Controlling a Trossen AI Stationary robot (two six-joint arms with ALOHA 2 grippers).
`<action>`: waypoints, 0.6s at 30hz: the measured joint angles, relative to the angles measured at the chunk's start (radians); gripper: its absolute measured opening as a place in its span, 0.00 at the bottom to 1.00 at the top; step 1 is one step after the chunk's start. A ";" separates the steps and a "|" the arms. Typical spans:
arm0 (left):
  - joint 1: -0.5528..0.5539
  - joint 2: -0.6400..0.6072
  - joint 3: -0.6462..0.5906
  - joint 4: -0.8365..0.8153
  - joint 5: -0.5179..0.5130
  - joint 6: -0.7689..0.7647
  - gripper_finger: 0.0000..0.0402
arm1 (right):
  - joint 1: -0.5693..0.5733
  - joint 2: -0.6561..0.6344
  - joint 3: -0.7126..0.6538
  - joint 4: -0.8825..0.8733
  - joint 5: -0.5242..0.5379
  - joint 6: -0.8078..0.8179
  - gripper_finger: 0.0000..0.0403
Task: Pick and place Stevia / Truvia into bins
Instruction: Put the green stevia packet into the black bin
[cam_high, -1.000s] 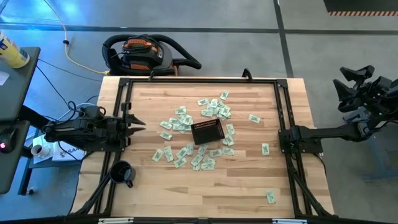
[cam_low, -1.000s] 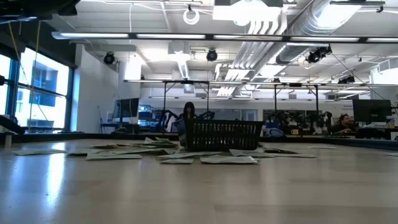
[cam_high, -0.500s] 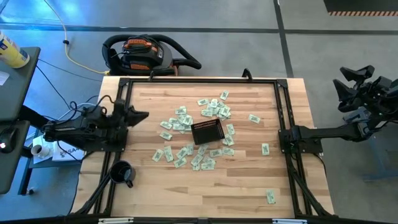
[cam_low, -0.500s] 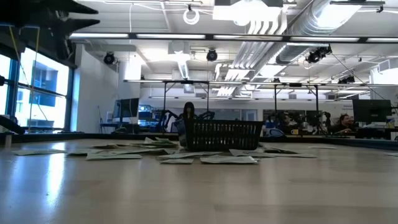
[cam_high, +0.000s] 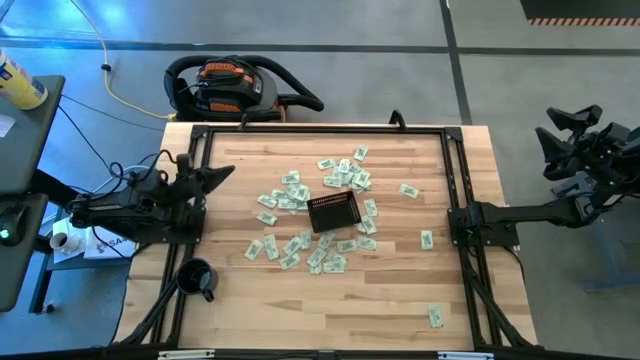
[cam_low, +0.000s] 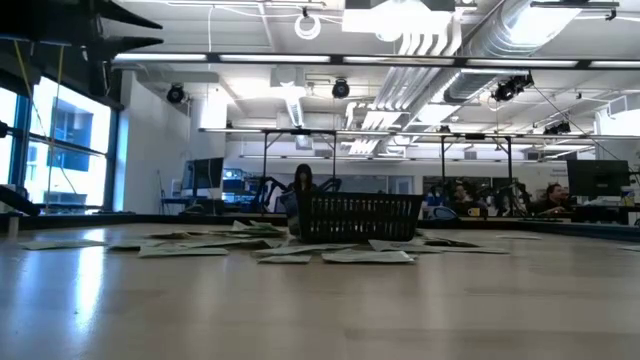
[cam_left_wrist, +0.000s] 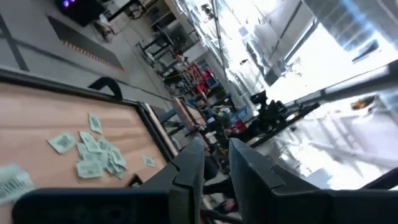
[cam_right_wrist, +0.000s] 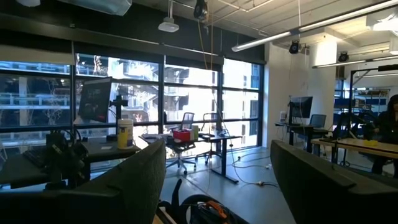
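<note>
Many pale green and white Stevia sachets (cam_high: 300, 245) lie flat on the wooden table, scattered around the small black mesh basket (cam_high: 333, 212), the bin, which stands at the table's middle. The low view shows the basket (cam_low: 360, 215) with sachets (cam_low: 280, 248) in front of it. My left gripper (cam_high: 226, 173) hovers over the table's left edge, pointing level past the far side of the basket. Its fingers are a narrow gap apart with nothing between them (cam_left_wrist: 214, 167). Some sachets (cam_left_wrist: 93, 158) show in the left wrist view. My right gripper (cam_high: 558, 128) waits raised, off the table's right side, wide open and empty (cam_right_wrist: 217, 180).
A round black mug (cam_high: 196, 278) stands near the front left corner. Single sachets lie apart at the right (cam_high: 426, 239) and front right (cam_high: 435, 316). A black frame rail (cam_high: 320, 128) runs round the table. A vacuum cleaner (cam_high: 235, 85) sits beyond the far edge.
My left gripper has rolled about its own pointing line by roughly a quarter turn, and its fingertips have swung a little toward the table's far edge. It stays above the left edge, and in the low view it has come into sight at the upper left.
</note>
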 joint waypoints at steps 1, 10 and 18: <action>0.000 0.000 0.000 0.000 0.000 -0.020 0.28 | 0.000 0.000 0.000 0.000 0.000 0.000 0.69; 0.000 0.000 0.000 0.072 -0.056 -0.063 0.28 | 0.000 0.000 -0.016 0.075 -0.024 0.208 0.69; 0.000 0.026 0.000 0.099 -0.129 -0.113 0.28 | 0.000 0.000 -0.015 0.161 0.112 0.379 0.69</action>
